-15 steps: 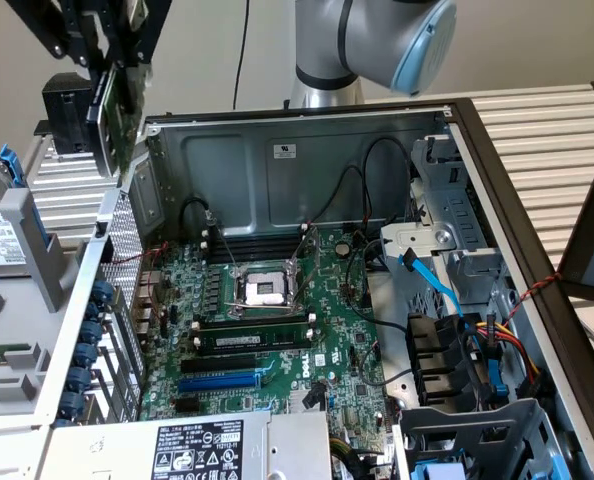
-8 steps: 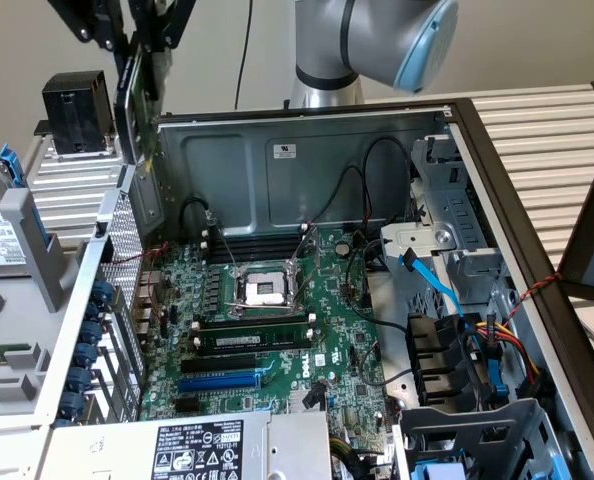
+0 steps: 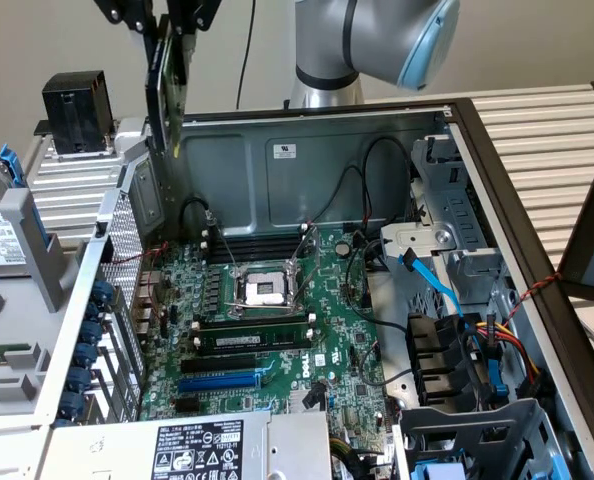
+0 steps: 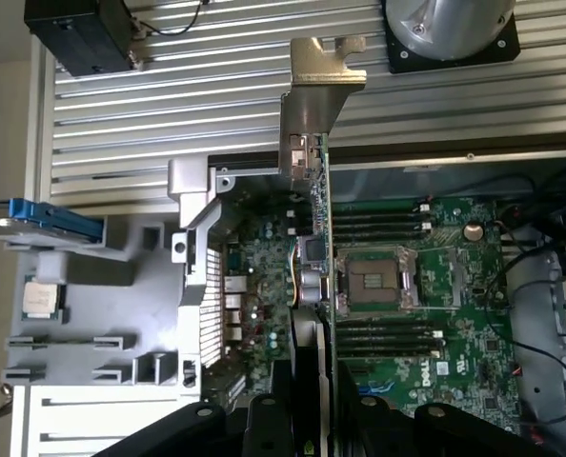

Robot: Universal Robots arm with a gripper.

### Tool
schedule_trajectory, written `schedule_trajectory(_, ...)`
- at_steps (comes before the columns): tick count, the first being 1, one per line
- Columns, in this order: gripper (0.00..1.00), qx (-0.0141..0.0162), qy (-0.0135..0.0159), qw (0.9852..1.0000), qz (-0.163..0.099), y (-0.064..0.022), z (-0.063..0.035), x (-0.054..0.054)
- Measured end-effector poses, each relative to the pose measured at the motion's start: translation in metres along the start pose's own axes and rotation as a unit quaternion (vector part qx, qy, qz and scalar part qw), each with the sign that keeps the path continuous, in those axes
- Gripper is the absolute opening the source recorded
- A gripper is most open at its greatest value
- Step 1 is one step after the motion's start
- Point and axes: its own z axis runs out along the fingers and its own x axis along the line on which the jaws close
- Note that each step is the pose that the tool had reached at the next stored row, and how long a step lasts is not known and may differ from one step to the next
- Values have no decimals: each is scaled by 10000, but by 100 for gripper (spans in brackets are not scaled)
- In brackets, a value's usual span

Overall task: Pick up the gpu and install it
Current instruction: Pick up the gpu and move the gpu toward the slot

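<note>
risk: gpu dangles edge-on, so any slip or tilt probably means clipping the case's rear wall or missing the blue slot | pose: pincer points straight down, pinching the card's top edge | where: upper left of the exterior frame, well above the motherboard

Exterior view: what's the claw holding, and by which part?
The claw holds the gpu by its top edge, pinching both flat faces; the card hangs upright above the open computer case.
</note>
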Motion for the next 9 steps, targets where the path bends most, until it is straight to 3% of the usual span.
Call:
schedule_trajectory(5,28,5,33,10000,-30,5,-29,-154)
schedule_trajectory(9,28,10,81,10000,-41,1,-40,-267)
